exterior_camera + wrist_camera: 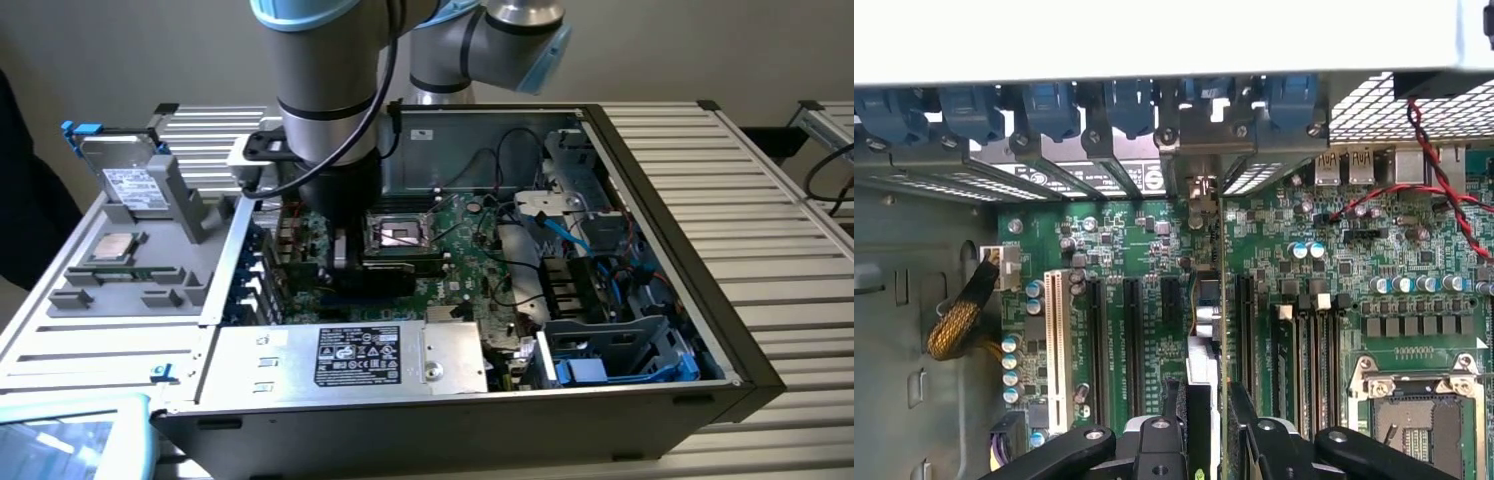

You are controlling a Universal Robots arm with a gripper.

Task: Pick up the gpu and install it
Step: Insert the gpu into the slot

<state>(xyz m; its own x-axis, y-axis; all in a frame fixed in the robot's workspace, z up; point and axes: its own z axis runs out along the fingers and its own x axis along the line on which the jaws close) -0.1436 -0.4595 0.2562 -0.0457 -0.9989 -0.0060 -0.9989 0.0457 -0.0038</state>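
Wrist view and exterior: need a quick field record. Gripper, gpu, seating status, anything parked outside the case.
gripper: shut on the gpu, down inside the open case
gpu: upright, edge-on, over the expansion slots of the motherboard, in line with the rear slot openings
seated: cannot tell
outside case: drive standing in the grey tray, exterior view's left

arm (320,90): I read it pointing straight down | gripper (1206,418): aimed downward | fingers (1159,445): seemingly clamped either side of the card (1202,375), partly hidden
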